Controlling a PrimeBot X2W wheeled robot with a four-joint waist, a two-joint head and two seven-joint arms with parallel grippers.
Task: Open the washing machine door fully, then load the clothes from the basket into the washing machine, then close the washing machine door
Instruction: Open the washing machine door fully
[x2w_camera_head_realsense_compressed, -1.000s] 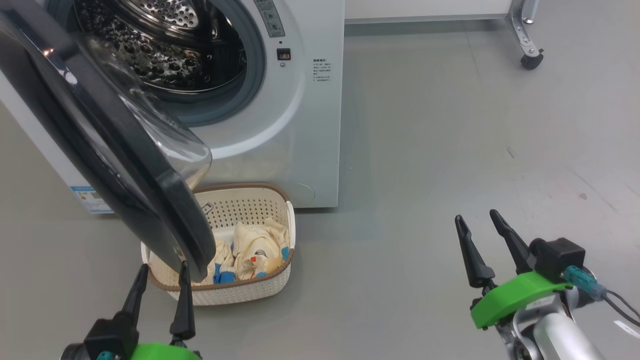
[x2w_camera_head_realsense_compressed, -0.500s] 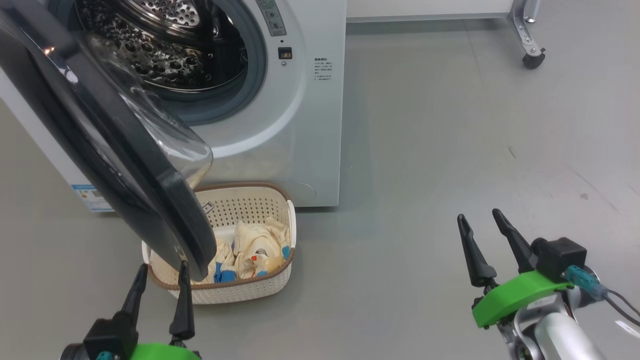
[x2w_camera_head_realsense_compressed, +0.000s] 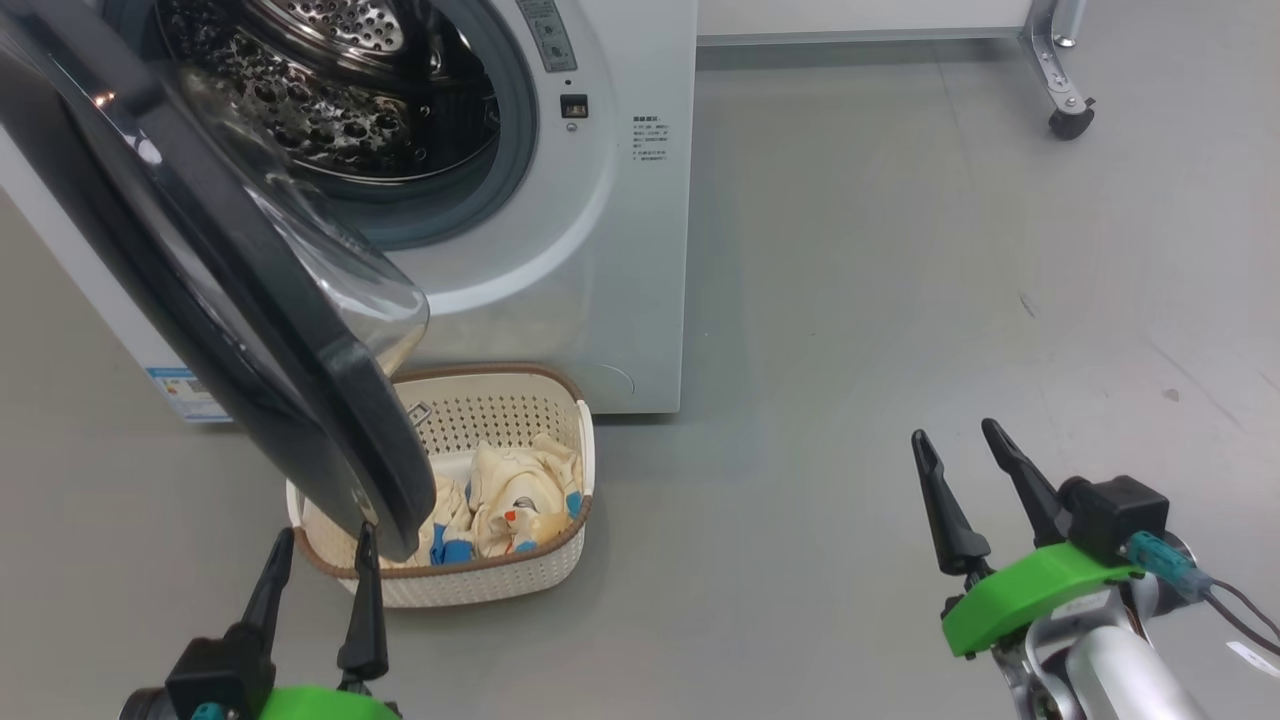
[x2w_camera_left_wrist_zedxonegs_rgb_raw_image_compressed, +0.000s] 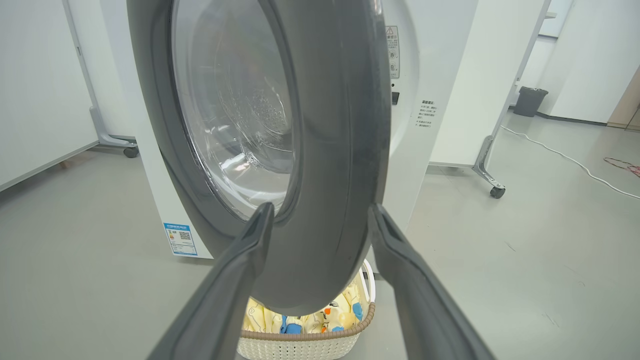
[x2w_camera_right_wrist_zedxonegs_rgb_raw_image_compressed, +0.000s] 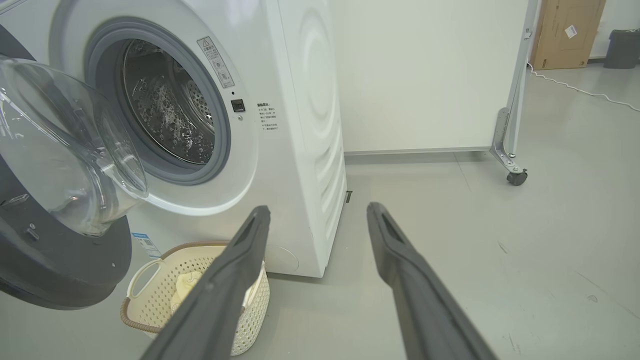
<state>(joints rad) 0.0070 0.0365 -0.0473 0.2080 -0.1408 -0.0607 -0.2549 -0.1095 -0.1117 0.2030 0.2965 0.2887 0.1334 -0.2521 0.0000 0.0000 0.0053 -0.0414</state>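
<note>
Black-rimmed door (x2w_camera_head_realsense_compressed: 300, 400) looks only part-open over basket (x2w_camera_head_realsense_compressed: 480, 585) — clothes (x2w_camera_head_realsense_compressed: 510, 500) not loaded yet, left gripper (x2w_camera_head_realsense_compressed: 326, 532) & right gripper (x2w_camera_head_realsense_compressed: 953, 430) both spread, holding nothing — loading + closing to go.

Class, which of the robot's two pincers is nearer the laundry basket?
Left. The left pincer is open at the near rim of the basket, fingertips almost over it; the right pincer is open far off to the right of it.
</note>
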